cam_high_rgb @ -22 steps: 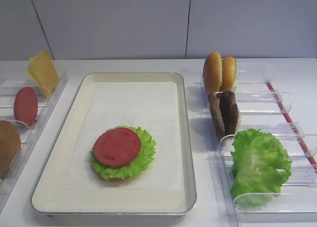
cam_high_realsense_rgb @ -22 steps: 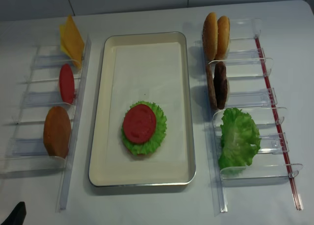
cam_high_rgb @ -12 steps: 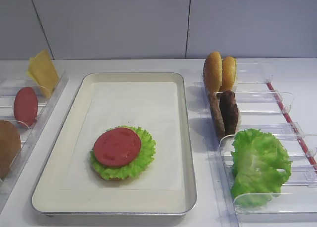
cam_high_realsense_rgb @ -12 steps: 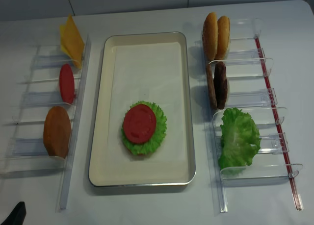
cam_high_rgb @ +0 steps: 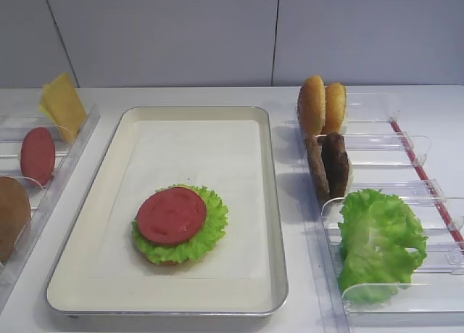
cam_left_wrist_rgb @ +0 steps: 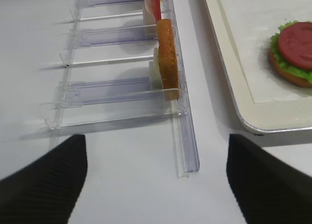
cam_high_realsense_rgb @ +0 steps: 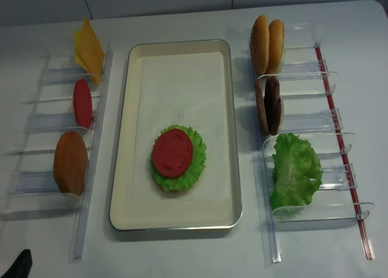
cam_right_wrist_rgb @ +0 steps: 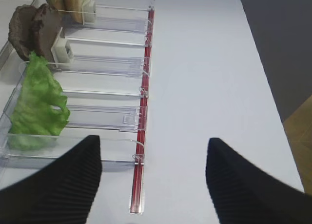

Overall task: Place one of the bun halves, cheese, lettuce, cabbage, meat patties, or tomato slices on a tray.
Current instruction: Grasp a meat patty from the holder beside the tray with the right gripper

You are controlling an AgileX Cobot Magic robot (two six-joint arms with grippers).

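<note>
Clear bin dividers (cam_high_realsense_rgb: pixel 297 76) hem the meat patties (cam_high_realsense_rgb: pixel 268 105); the tray's (cam_high_realsense_rgb: pixel 182 45) far half lies open.

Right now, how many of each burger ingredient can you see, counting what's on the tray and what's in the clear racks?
Bun halves: 4, two upright in the right rack, one in the left rack, one under the lettuce on the tray
Meat patties: 2
Tomato slices: 2
Lettuce leaves: 2
Cheese slices: 2
Total: 12
</note>
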